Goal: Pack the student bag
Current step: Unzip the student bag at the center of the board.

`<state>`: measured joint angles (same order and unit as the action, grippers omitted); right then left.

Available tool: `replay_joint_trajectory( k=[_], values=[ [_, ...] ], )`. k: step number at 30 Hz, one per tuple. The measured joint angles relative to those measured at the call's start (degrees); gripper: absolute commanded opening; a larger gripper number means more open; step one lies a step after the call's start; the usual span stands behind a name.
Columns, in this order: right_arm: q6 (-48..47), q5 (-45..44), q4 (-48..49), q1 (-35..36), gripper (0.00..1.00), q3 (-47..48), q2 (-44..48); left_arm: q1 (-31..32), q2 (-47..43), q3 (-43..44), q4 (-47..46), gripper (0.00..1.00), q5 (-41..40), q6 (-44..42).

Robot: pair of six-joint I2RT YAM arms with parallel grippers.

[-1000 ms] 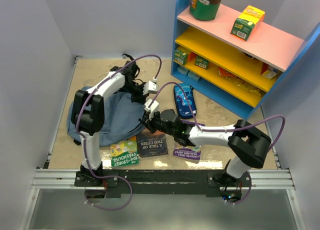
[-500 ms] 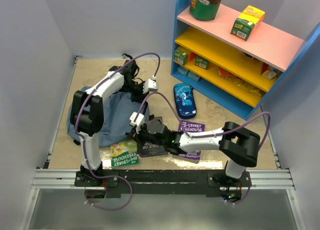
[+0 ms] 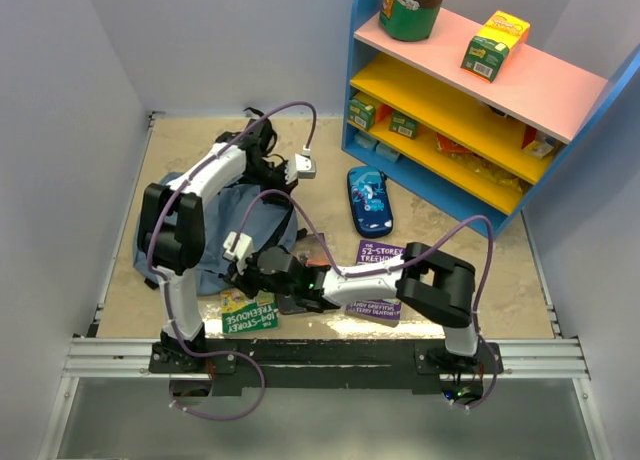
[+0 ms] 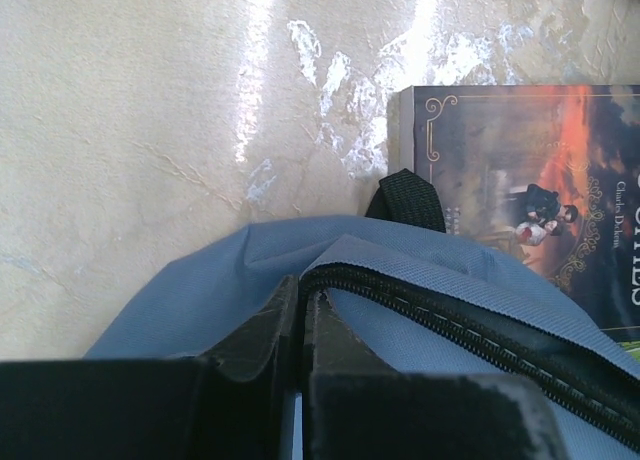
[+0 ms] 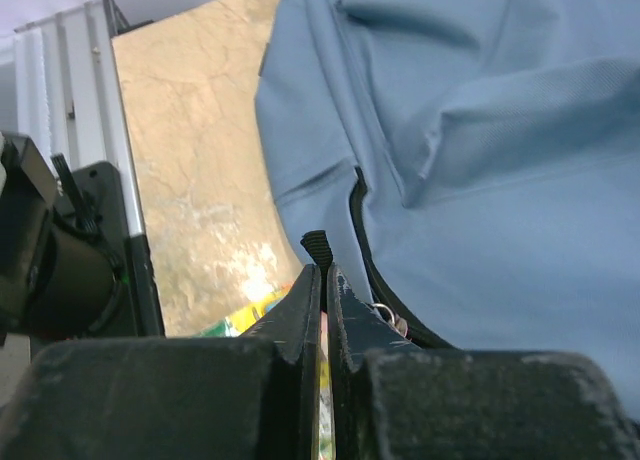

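Beige table [image 3: 190, 140] bears a "52-Storey Treehouse" book [image 3: 383, 252] while left fingers [image 4: 260, 330] and right fingers [image 5: 295, 315], closed, pinch the student bag [image 3: 225, 215].

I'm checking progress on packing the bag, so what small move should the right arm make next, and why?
Probably draw the right gripper along the zipper to open the student bag: it appears shut on the black pull tab, the left gripper pinches fabric beside the zipper, and books lie outside.
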<state>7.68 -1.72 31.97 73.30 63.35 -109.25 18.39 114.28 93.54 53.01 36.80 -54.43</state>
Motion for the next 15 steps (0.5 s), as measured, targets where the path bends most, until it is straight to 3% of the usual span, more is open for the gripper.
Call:
replay_joint_trajectory(
  k=[2, 4, 5, 6, 7, 8, 10, 11, 15],
  values=[
    [0.0, 0.3, -0.4, 0.3, 0.0, 2.5, -1.9, 0.0, -0.3, -0.5, 0.1, 0.0, -0.2, 0.6],
    [0.0, 0.8, -1.0, 0.5, 0.15, 3.8, -2.6, 0.0, -0.5, -0.6, 0.3, 0.29, -0.5, 1.4],
    [0.0, 0.9, -1.3, 0.5, 0.26, 3.9, -2.6, 0.0, -0.6, -0.6, 0.3, 0.53, -0.8, 1.8],
    [0.1, 0.9, -1.6, 0.5, 0.33, 3.9, -2.5, -0.1, -0.9, -0.7, 0.1, 1.0, -1.0, 2.4],
    [0.4, 1.3, -1.8, 0.6, 0.41, 3.9, -2.3, -0.1, -1.3, -0.8, -0.8, 1.0, -1.6, 3.1],
    [0.5, 1.5, -2.2, 0.8, 0.55, 3.8, -1.9, -0.1, -2.1, -1.3, -2.4, 1.0, -2.1, 4.1],
    [0.7, 1.6, -3.1, 1.0, 0.66, 2.7, 0.5, -0.4, -4.4, -3.0, -5.4, 1.0, -3.3, 6.2],
    [0.7, 1.6, -3.7, 1.0, 0.79, 1.6, 2.6, -0.7, -6.0, -4.0, -6.4, 1.0, -4.1, 7.3],
    [1.0, 0.6, -5.4, -0.7, 0.88, -3.3, 13.4, -1.9, -13.6, -7.2, -9.0, 1.0, -7.1, 10.6]
  ],
)
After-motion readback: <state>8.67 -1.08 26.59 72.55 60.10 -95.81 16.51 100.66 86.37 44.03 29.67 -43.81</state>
